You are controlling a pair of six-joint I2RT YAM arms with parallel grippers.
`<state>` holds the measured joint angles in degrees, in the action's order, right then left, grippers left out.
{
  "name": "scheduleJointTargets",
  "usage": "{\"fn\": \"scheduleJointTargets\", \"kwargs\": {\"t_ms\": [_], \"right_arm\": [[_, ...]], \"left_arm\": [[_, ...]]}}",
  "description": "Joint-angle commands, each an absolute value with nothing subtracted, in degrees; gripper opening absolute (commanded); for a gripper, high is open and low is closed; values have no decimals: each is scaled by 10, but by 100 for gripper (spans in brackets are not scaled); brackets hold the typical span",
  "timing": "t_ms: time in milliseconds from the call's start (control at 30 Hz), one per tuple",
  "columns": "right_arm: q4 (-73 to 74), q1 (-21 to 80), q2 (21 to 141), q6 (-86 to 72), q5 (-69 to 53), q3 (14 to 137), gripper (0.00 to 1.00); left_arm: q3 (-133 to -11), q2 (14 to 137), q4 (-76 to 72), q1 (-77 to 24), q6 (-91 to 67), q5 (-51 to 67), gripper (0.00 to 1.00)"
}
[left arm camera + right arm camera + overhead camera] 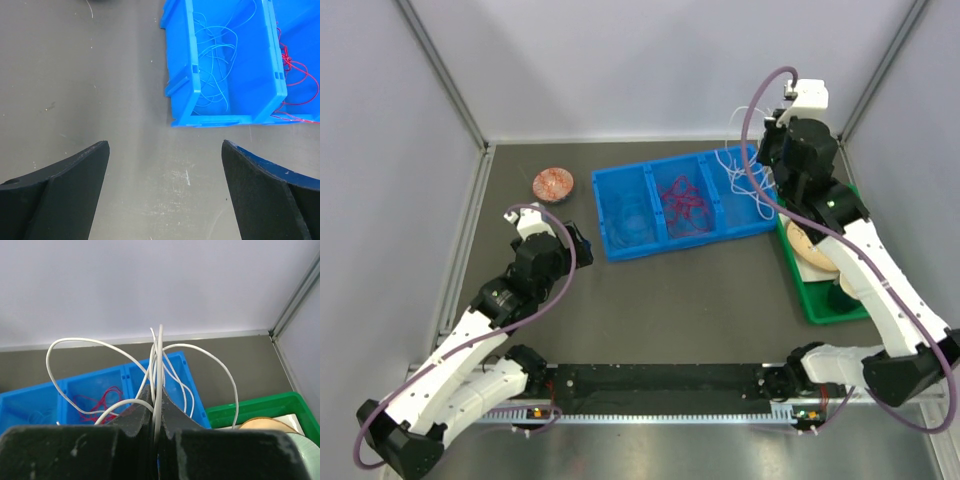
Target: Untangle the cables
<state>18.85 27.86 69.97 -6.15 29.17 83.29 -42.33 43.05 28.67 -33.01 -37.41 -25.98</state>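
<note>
A blue three-compartment bin [715, 236] sits mid-table. Thin blue cables [633, 222] lie in its left compartment, also in the left wrist view [212, 60]. Red cables [682, 200] lie in the middle compartment. White cables [738, 172] hang over the right compartment and the bin's far right corner. My right gripper [157, 390] is shut on the white cables [159, 347], whose loops arc out both sides above the bin [197, 405]. My left gripper [165, 145] is open and empty above bare table, just left of the bin [182, 95].
A round reddish bowl [554, 184] lies at the back left of the table. A green tray [815, 295] with a tan disc stands right of the bin, under my right arm. Grey walls enclose the table.
</note>
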Motion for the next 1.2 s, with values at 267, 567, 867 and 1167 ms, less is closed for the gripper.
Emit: {"fn": "scheduleJointTargets", "kwargs": {"t_ms": [267,567,867,1167], "right_arm": [[56,185,851,-89,204,810,0],[19,145,997,-140,155,762,0],[21,143,1056,-152,132,763,0],[53,142,1017,-142,112,778,52]], "left_arm": [[-447,443,277,-323,-372,-272,99],[-453,457,276,-322,-371,-274,99],[-454,467,270,-320,-369,-265,99],[-462,469,269,-317,-367,-245,99]]}}
